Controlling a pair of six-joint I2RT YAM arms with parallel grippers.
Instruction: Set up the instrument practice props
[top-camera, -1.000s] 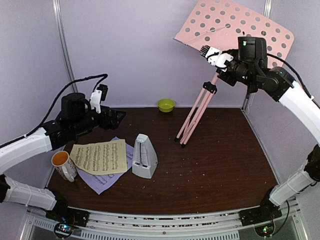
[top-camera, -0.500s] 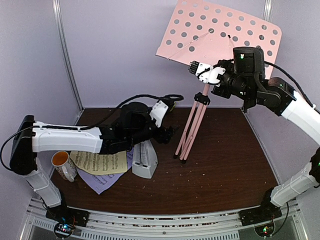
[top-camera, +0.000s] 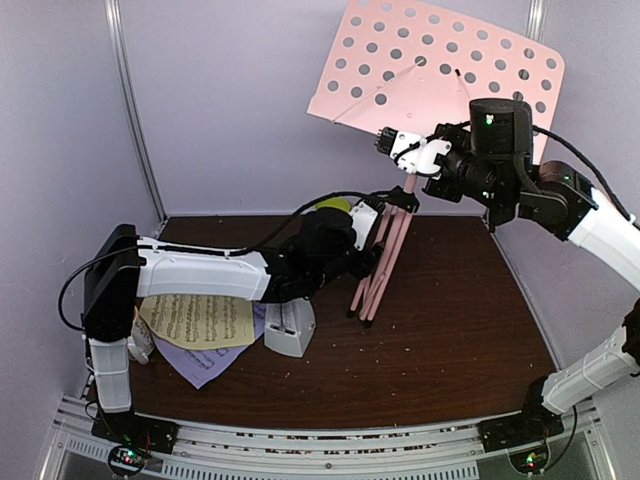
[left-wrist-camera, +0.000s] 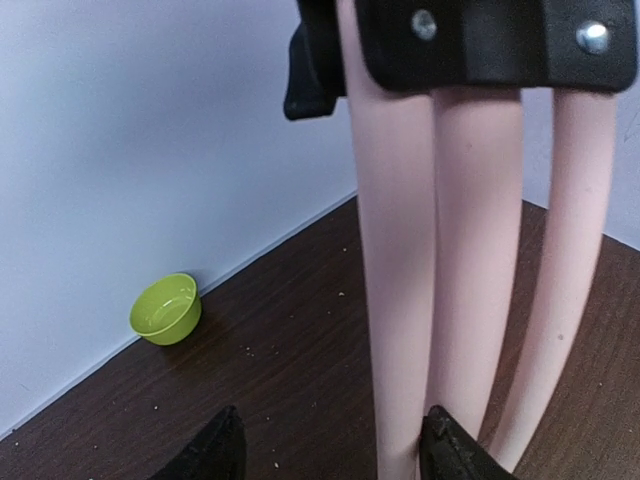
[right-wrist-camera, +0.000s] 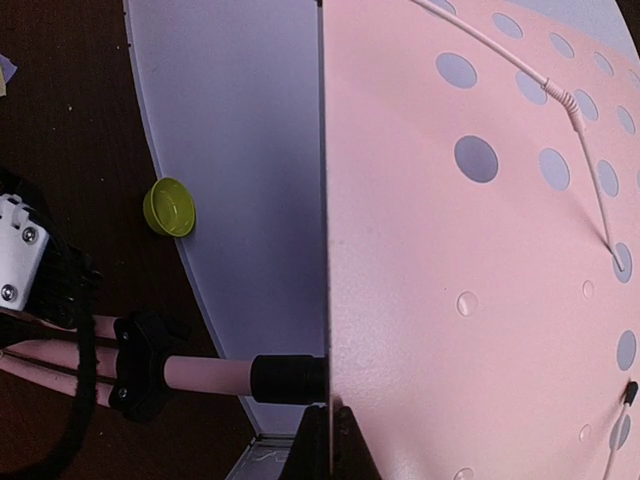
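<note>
The pink music stand stands at the back right, with its perforated desk up high and its tripod legs folded close together. My right gripper is shut on the desk's lower edge, seen edge-on in the right wrist view. My left gripper is open at the legs. In the left wrist view one pink leg lies between the fingertips, against the right one. The pale-grey metronome stands partly behind my left arm. The yellow sheet lies on the lavender sheet.
A lime-green bowl sits by the back wall, and also shows in the left wrist view and the right wrist view. A mug at the left is mostly hidden behind my left arm. Walls close in on three sides.
My left arm has reached right from the sheets across to the stand's legs. My right gripper has swung the stand's desk left and more upright.
</note>
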